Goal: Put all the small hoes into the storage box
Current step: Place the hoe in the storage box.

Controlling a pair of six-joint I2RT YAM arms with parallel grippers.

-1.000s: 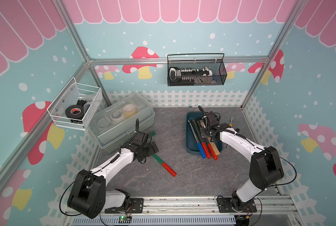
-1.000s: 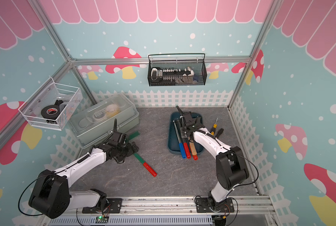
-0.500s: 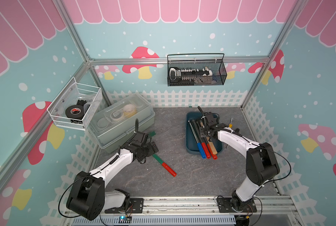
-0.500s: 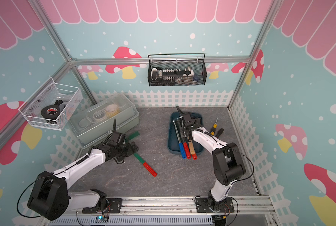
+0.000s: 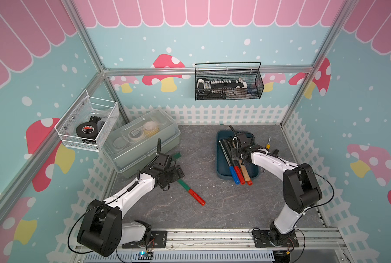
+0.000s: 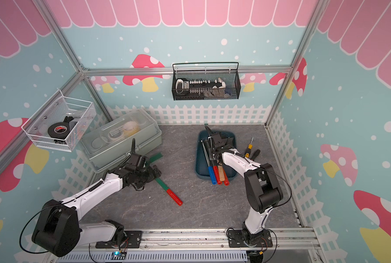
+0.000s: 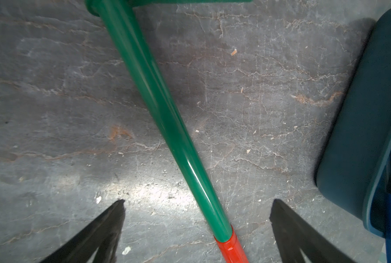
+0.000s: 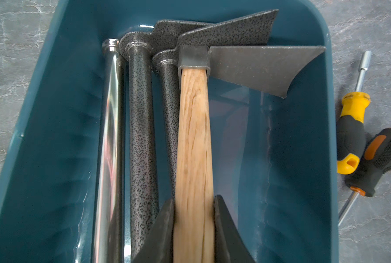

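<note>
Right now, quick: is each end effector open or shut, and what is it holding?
Left end effector: open, over the green hoe, holding nothing.
Right end effector: shut on the wooden-handled hoe, inside the storage box.

Both top views hang high at six o'clock, facing down toward twelve, far enough to hold the whole table [image 5: 212, 216] [image 6: 201, 211], and share nearly all of it. My left wrist camera looks close down on the green-handled hoe [image 7: 167, 118] at nine o'clock, catching a corner of the storage box [image 7: 360, 136]. My right wrist camera peers close into that box, along the wooden-handled hoe [image 8: 194, 136], toward twelve.
</note>
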